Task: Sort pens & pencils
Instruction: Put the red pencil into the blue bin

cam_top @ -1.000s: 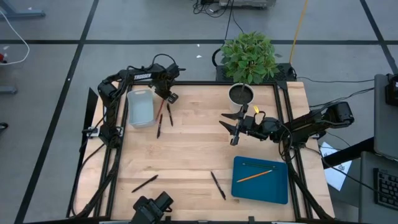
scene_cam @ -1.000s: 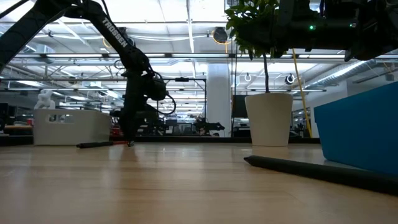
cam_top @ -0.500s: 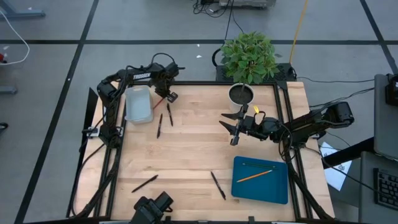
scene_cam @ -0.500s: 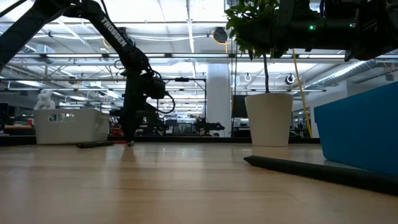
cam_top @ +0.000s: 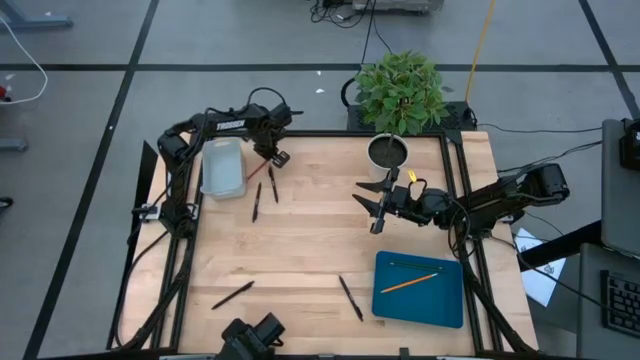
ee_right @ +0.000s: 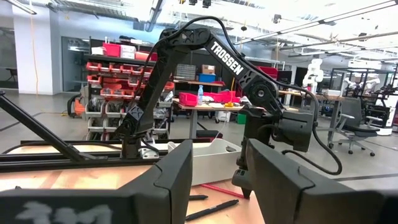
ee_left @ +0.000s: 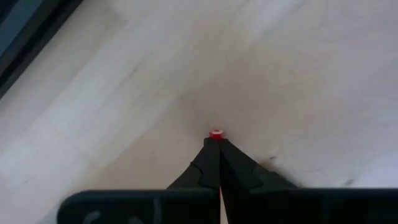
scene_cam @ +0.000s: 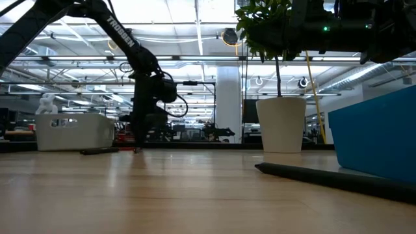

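Observation:
My left gripper [cam_top: 275, 158] stands at the table's far left, beside a clear bin [cam_top: 222, 167], and is shut on a red pencil [cam_top: 257, 170]. Two black pens [cam_top: 256, 200] [cam_top: 272, 185] lie just nearside of it. Two more pens [cam_top: 232, 295] [cam_top: 350, 297] lie near the table's near edge. An orange pencil [cam_top: 410, 283] and a green pencil [cam_top: 405, 265] lie in the blue tray [cam_top: 450, 310]. My right gripper [cam_top: 378, 205] waits open at mid-table, right of centre, touching nothing. My left gripper pinches the red pencil between its two fingertips [ee_left: 208, 155]. The pencil's red end [ee_left: 216, 132] shows just past the tips. The fingers come from above, pointing down. The rest of the pencil [ee_right: 217, 190] slants away toward the bin, low over the table.
A potted plant [cam_top: 398, 95] in a white pot [scene_cam: 281, 123] stands at the far edge, behind my right gripper. The blue tray [scene_cam: 377, 133] sits at the near right. Bare wood lies across the table's middle [cam_top: 310, 240].
The red pencil has swung about in my left gripper: its free end moved from the two pens toward the bin. The bin has slid slightly toward the table's far left. My left gripper has closed and has barely shifted.

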Motion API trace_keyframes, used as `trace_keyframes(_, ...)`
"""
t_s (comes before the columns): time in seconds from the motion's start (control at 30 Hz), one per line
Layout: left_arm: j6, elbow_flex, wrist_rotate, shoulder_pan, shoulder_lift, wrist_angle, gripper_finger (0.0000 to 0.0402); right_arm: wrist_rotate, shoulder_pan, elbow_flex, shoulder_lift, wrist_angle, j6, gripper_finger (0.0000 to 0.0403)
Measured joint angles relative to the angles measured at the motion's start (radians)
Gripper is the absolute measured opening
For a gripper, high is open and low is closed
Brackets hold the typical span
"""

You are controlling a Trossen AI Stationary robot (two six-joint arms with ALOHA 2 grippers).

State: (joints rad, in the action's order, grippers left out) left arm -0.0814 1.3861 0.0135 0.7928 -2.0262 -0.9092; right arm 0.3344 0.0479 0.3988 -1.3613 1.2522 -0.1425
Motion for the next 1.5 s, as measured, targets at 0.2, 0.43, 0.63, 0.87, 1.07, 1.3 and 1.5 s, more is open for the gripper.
trace_keyframes(0.2,0.001,0.000,-0.087,-0.030,-0.001,0.062,0.0001,0.000,0.000,0.000,0.000,0.000,0.000,0.0143)
trace_keyframes(0.43,-0.010,0.027,-0.182,-0.074,-0.009,0.119,0.0000,0.000,0.000,0.000,0.000,0.000,-0.008,0.0143)
trace_keyframes(0.63,-0.012,0.058,-0.226,-0.140,-0.008,0.170,0.0000,0.000,0.000,0.000,0.000,0.000,-0.008,0.0143)
trace_keyframes(0.87,-0.001,0.073,-0.241,-0.229,-0.007,0.212,0.0000,0.000,0.000,0.000,0.000,0.000,-0.008,0.0143)
trace_keyframes(1.07,0.045,0.116,-0.158,-0.252,0.014,0.057,0.0001,0.000,0.000,0.000,0.000,-0.001,-0.008,0.0143)
trace_keyframes(1.3,0.021,0.096,-0.005,-0.254,0.119,-0.180,0.0001,0.000,0.000,0.000,0.000,-0.007,-0.018,0.0143)
trace_keyframes(1.5,-0.039,-0.079,0.041,-0.265,0.237,-0.185,0.0000,0.000,0.000,0.000,0.000,-0.007,-0.019,0.0143)
